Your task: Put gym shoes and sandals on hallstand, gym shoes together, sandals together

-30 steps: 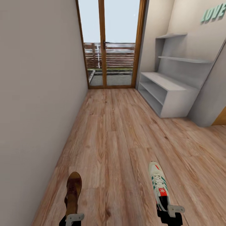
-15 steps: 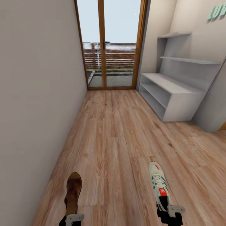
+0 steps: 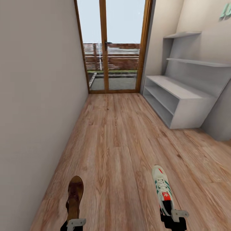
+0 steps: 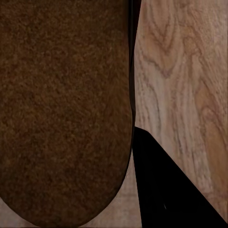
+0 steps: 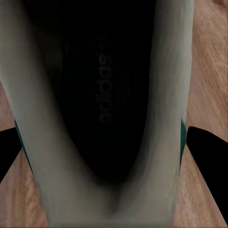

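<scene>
Black end effectors (image 3: 173, 221), pale grey brackets (image 3: 76, 222)

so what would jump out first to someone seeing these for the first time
Two shoes held out over the wood floor: a brown sandal in the left gripper and a white gym shoe with green stripes in the right gripper. Next, the glass door at the corridor's far end, and the empty white-grey hallstand against the right wall.

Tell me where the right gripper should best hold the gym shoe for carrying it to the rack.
At the heel collar, from behind, as the right gripper does now: the gym shoe points toe-forward toward the hallstand, and the heel gives the fingers two outer sides to clasp.
</scene>
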Controlling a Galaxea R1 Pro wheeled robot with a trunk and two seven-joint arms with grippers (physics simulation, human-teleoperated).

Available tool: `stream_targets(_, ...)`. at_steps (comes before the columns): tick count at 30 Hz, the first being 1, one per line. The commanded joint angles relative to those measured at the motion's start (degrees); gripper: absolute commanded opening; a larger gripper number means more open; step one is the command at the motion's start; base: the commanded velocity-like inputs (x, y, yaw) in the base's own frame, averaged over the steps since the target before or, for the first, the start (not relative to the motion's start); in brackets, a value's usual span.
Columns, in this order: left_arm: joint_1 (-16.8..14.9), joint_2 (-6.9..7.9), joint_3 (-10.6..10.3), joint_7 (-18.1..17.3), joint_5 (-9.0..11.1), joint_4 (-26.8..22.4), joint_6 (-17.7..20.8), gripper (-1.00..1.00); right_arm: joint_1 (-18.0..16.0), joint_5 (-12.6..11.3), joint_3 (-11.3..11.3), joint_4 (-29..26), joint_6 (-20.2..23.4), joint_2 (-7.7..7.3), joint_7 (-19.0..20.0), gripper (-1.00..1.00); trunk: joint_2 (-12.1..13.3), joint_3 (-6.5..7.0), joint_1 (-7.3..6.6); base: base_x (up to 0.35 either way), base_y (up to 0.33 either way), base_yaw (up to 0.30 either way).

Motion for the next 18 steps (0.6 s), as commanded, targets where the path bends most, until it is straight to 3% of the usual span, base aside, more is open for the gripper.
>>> stream_targets(1,0.0,0.04,-0.5,0.4,0.3,0.0,-0.2,-1.0,0.0,0.2,-0.2,0.0,-0.2,0.0,-0.2,-1.0,0.0,-0.05,0.02,0.34,0.0,0.0)
stream_targets(18,0.0,0.04,-0.5,0.4,0.3,0.1,-0.2,-1.0,0.0,0.2,-0.2,0.0,-0.1,0.0,-0.2,-1.0,0.0,-0.05,0.02,0.34,0.0,0.0)
